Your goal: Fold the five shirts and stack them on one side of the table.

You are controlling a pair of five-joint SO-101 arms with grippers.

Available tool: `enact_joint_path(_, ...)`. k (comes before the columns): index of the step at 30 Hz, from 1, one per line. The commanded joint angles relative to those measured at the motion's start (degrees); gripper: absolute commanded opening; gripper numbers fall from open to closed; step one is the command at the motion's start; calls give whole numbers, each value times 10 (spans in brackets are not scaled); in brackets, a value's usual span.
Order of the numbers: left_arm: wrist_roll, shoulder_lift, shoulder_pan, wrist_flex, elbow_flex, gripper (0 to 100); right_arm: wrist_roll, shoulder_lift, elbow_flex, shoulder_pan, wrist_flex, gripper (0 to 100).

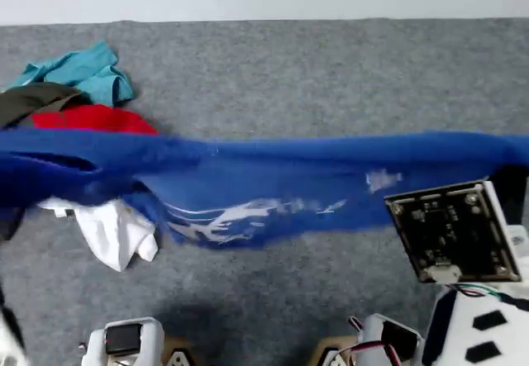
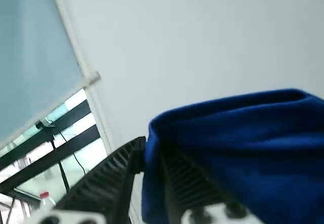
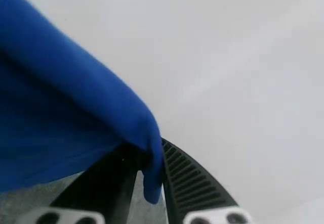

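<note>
blue shirt (image 1: 273, 176) held stretched 9 to 3 o'clock above tabletop (image 1: 331, 68) | left claw (image 2: 152, 148) clamped on its fabric | right claw (image 3: 147, 153) likewise | other shirts (image 1: 91, 118) heaped at 10 o'clock

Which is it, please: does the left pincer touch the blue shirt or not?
Touching: in the left wrist view the left pincer clamps the blue shirt.

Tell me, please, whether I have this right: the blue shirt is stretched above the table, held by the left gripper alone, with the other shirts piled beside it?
Not quite: both grippers hold the blue shirt. The right wrist view shows the right gripper shut on a fold of it, as the left gripper is in its own view. The rest holds: it is stretched above the table, with the other shirts piled beside it.
</note>
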Motion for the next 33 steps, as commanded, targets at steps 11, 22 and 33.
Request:
enact_joint_path(11, -45, -77, 1, 115, 71, 3, 6, 4, 17, 14, 20, 10)
enact_joint_path(22, -46, -135, -4, -1, 71, 3, 56, -49, 13, 14, 20, 10)
enact_joint_path(33, -44, -142, -4, -11, 103, 3, 60, -83, 68, 14, 20, 10)
